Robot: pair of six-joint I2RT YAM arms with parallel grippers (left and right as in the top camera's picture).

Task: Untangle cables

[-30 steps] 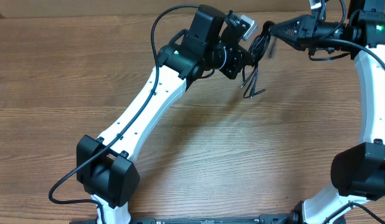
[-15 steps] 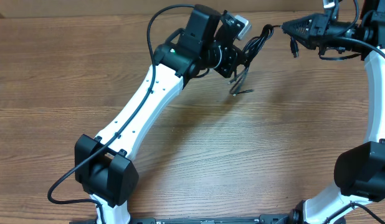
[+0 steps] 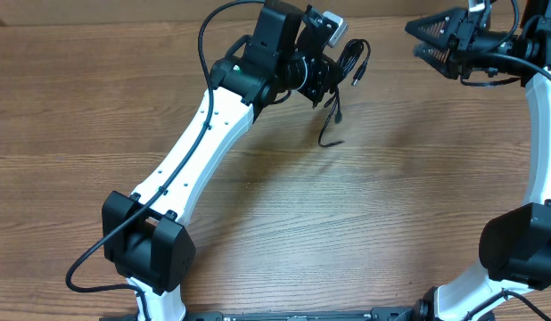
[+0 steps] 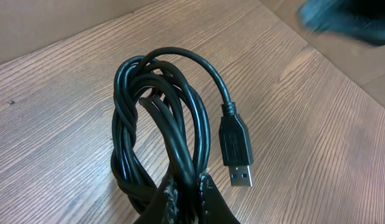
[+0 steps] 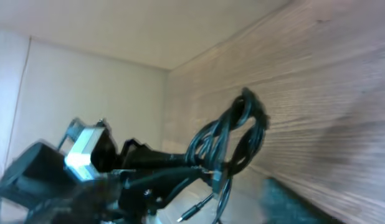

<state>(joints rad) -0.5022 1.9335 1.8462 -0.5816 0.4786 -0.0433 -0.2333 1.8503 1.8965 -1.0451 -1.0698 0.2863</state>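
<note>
From overhead, your left gripper (image 3: 329,71) clamps the cables (image 3: 349,55) over the table (image 3: 258,205); your right gripper (image 3: 415,40), jaws spread and empty, sits well apart to their right. At the left wrist, their coil runs lengthwise away from the fingers (image 4: 210,200), USB plug (image 4: 237,149) dangling free. At the right wrist, they hang ahead, blurred. No container shows.

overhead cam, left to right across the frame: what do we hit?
left arm's base → cables, a bundle with one strand hanging down → right gripper, jaws apart → right arm's base
</note>
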